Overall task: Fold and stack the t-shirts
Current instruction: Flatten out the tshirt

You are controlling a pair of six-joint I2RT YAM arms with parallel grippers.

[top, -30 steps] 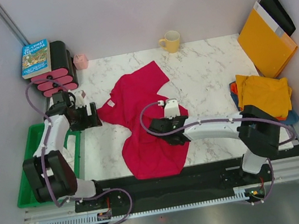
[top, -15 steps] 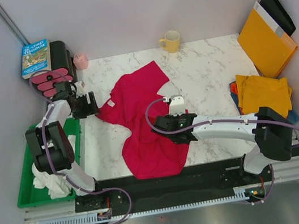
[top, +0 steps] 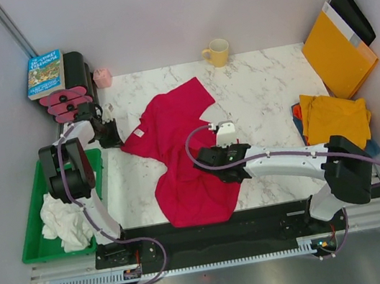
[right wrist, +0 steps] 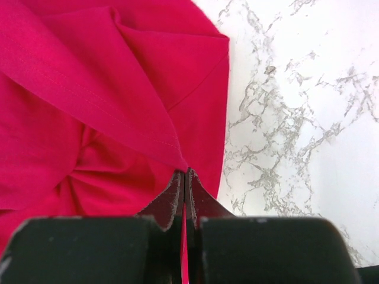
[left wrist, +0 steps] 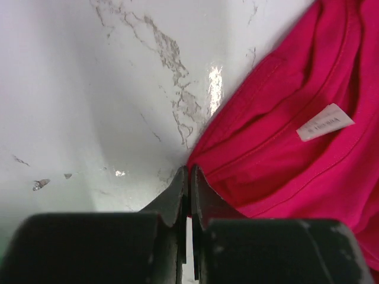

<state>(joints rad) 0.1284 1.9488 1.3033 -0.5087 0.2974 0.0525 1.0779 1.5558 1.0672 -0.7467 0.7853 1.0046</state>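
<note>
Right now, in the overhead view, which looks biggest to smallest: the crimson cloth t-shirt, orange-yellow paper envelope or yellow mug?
1. crimson cloth t-shirt
2. orange-yellow paper envelope
3. yellow mug
None look alike in size.

Nothing reads clearly: the blue book bears yellow cover lettering too small to make out, and the white neck tag on the crimson t-shirt carries blurred print.
</note>
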